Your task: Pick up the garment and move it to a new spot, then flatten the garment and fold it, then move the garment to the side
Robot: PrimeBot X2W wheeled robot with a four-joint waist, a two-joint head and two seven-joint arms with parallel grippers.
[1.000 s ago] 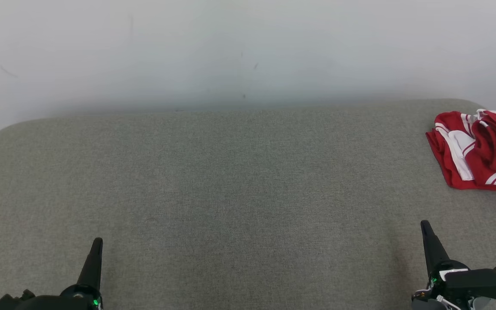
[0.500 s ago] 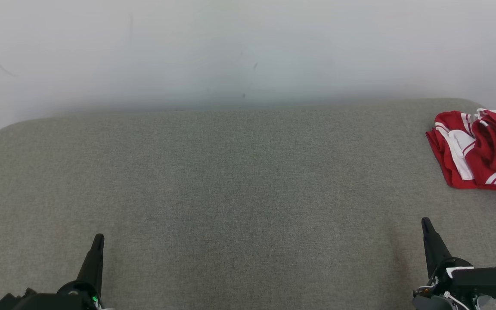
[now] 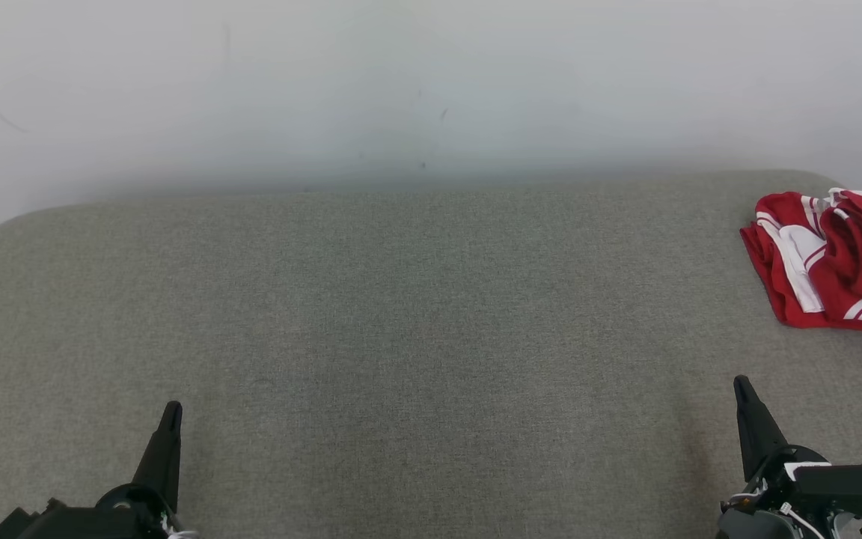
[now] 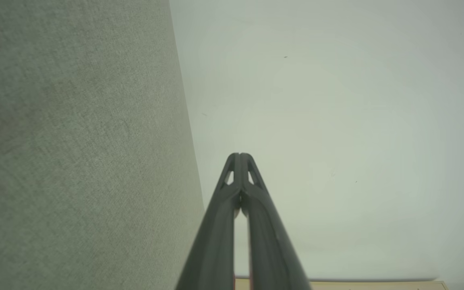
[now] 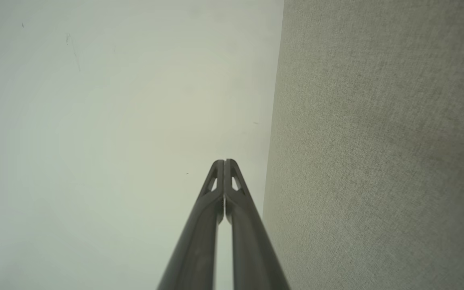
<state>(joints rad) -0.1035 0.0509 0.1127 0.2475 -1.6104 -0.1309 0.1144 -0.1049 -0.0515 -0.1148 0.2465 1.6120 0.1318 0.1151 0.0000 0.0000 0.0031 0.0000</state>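
Observation:
A crumpled red garment with white stripes [image 3: 827, 262] lies at the far right of the grey fabric surface [image 3: 416, 314], partly cut off by the head view's right edge. My left gripper [image 3: 170, 410] is low at the bottom left, shut with nothing in it; in its wrist view the left gripper [image 4: 239, 155] has both fingers pressed together. My right gripper [image 3: 740, 383] sits at the bottom right, below and left of the garment, well apart from it. In the right wrist view the right gripper [image 5: 224, 161] is likewise shut and holds nothing.
A pale wall [image 3: 431, 82] rises behind the grey surface's rounded far edge. A wide stretch of bare grey fabric lies between the two grippers.
Both grippers have crept slightly up the head view. The garment has not moved.

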